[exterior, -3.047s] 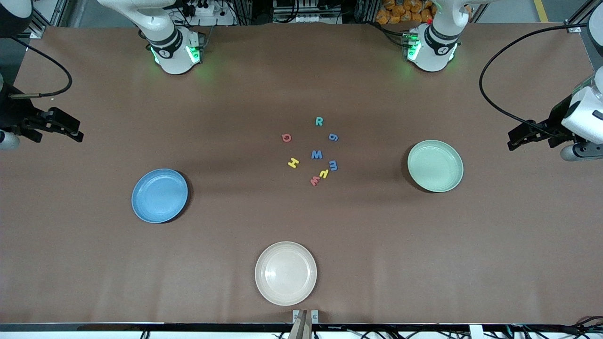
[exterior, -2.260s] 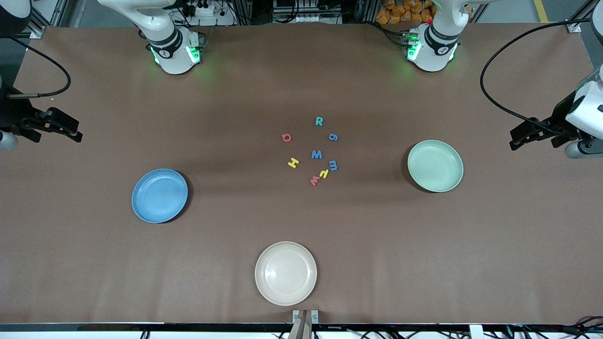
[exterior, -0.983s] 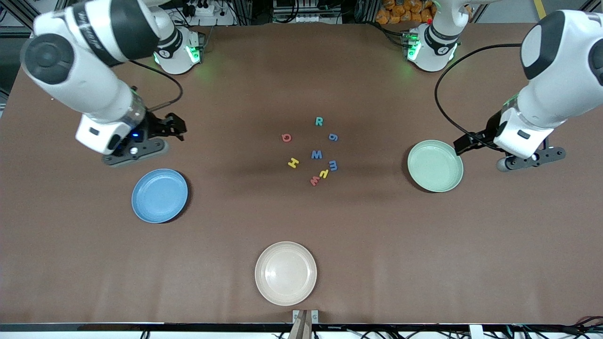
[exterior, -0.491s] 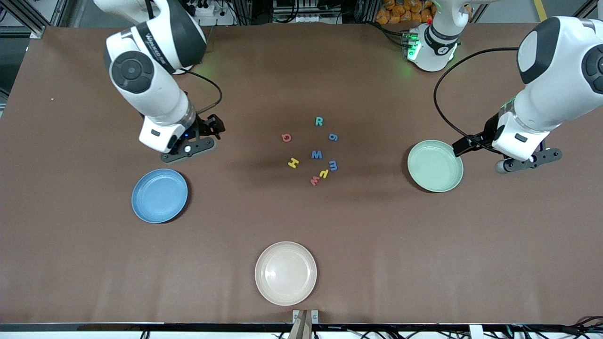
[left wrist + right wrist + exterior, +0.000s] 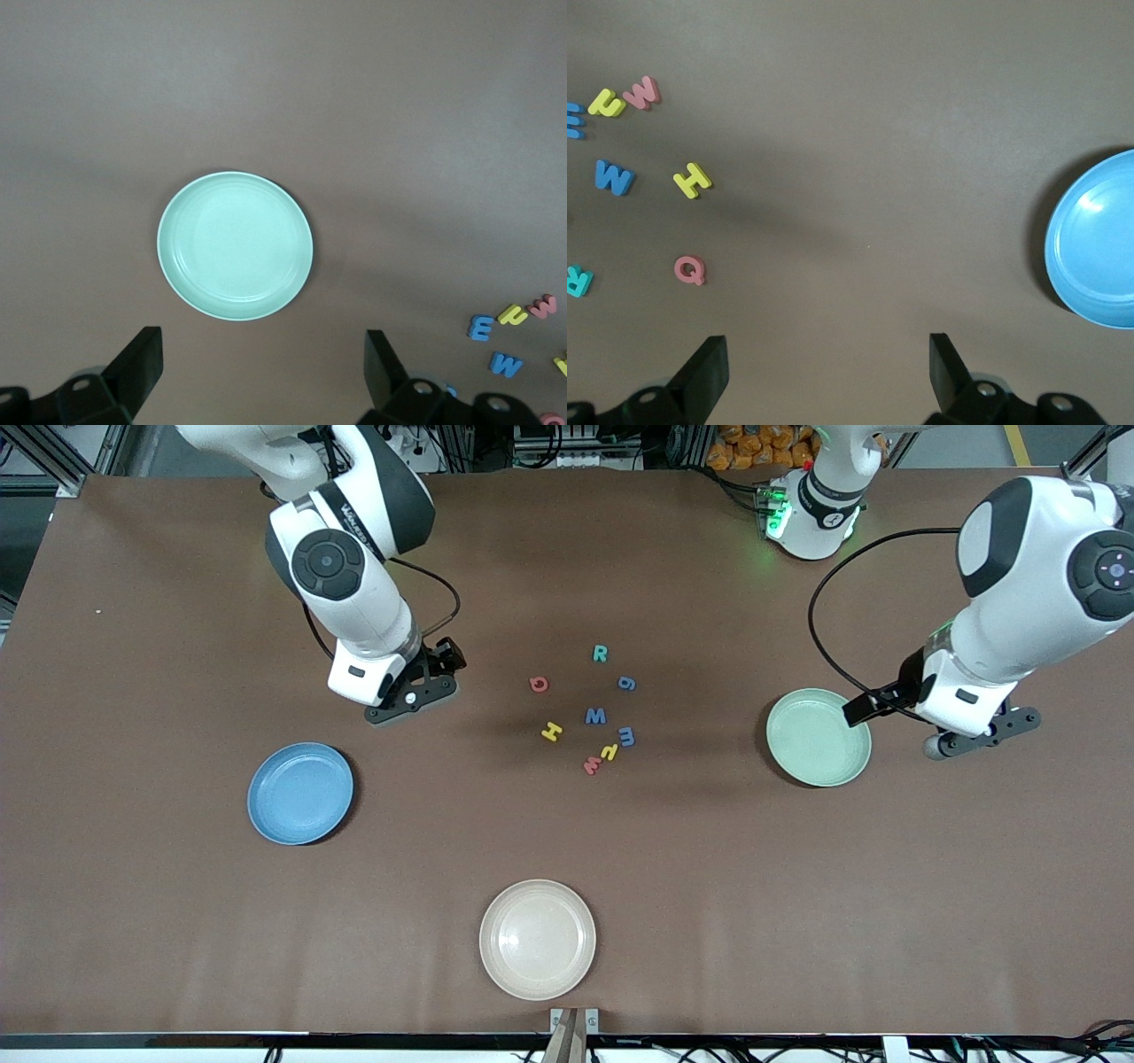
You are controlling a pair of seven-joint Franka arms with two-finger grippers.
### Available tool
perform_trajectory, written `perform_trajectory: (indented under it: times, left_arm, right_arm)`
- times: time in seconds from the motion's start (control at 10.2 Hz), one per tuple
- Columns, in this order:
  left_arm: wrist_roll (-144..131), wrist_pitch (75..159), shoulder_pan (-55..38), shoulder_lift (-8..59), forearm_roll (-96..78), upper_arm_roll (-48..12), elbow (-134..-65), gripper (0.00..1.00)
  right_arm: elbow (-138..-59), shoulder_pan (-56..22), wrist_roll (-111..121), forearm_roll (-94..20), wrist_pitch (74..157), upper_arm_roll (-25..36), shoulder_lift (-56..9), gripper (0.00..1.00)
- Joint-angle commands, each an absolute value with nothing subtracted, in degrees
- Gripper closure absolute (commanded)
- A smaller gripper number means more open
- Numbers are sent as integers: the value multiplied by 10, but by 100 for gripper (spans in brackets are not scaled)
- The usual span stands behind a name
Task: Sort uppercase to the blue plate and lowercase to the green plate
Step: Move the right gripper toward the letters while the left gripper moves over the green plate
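Several foam letters lie clustered mid-table: teal R (image 5: 600, 654), red Q (image 5: 539, 684), blue M (image 5: 595, 716), yellow H (image 5: 552, 732), blue g (image 5: 627, 683), blue m (image 5: 626, 736), a yellow lowercase letter (image 5: 609, 752) and a red lowercase letter (image 5: 591, 765). The blue plate (image 5: 300, 793) and the green plate (image 5: 819, 737) are empty. My right gripper (image 5: 448, 657) is open and empty over bare table beside the Q (image 5: 690, 269); the blue plate (image 5: 1099, 248) shows in its wrist view. My left gripper (image 5: 861, 708) is open and empty over the green plate's rim (image 5: 235, 245).
An empty cream plate (image 5: 537, 939) sits near the table edge closest to the front camera. A black cable loops from the left arm above the green plate.
Both arms have swung in from the table's ends. The right gripper has moved toward the letters, the left gripper toward the green plate. The letters and plates have not moved.
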State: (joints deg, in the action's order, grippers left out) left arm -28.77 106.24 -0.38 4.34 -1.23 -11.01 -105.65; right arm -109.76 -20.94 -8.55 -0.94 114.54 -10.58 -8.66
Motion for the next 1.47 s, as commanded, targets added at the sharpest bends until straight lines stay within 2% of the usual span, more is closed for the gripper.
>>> perform_trajectory:
  times: [0.0, 0.88, 1.38]
  left_arm:
    - [-303, 1076, -6, 37, -19, -113, -1066, 0]
    - [-303, 1080, -5, 37, -18, -116, -1074, 0]
    - [-307, 1095, -4, 35, -18, -124, -1089, 0]
  right_arm:
    - [-1104, -212, -105, -26, 1159, -117, -89, 0]
    - [-1126, -264, -168, -33, 1238, -142, -139, 2]
    - [-1135, -320, -222, -33, 1328, -142, -196, 5]
